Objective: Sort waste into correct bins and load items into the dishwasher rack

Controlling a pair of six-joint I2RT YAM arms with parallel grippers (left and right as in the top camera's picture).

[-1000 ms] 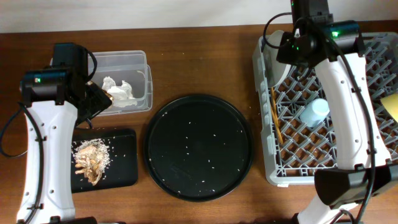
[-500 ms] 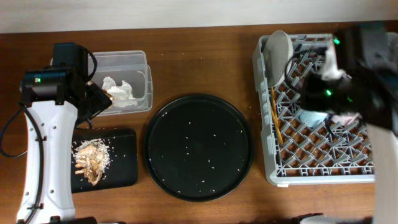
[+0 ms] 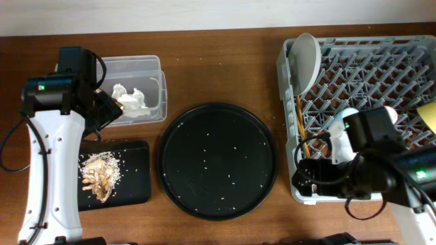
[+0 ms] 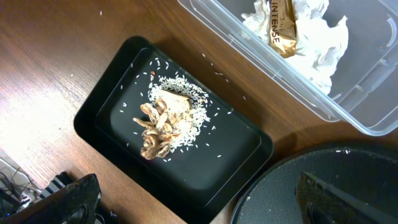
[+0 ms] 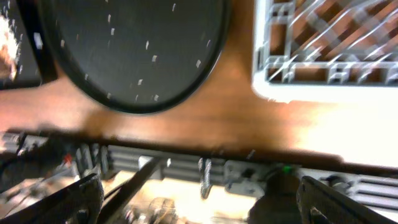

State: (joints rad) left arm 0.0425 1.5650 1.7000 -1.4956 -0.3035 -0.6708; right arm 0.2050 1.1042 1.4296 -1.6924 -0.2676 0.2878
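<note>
Overhead, the wooden table is carrying everything, with the grey dishwasher rack filling its right side and the large round black tray sitting at the centre, dotted with stray rice grains. The right arm is reaching over the rack's front edge, and in the right wrist view the right gripper is hanging open, its fingers spread wide with nothing between them, above the table's front edge near the rack's corner. The left arm is standing at the far left, and in the left wrist view the left gripper is also gaping open and empty above the shallow black tray. The clear plastic tub is sitting just behind that tray. In the rack's back left corner the pale grey bowl is leaning on edge, the yellowish chopsticks are lying along the left side, and the yellow bowl is showing only as a sliver at the right edge. Crumpled white tissue is lying inside the tub with a brown wrapper scrap on top of it. Crumbly food scraps with rice are sitting in the shallow black tray.
</note>
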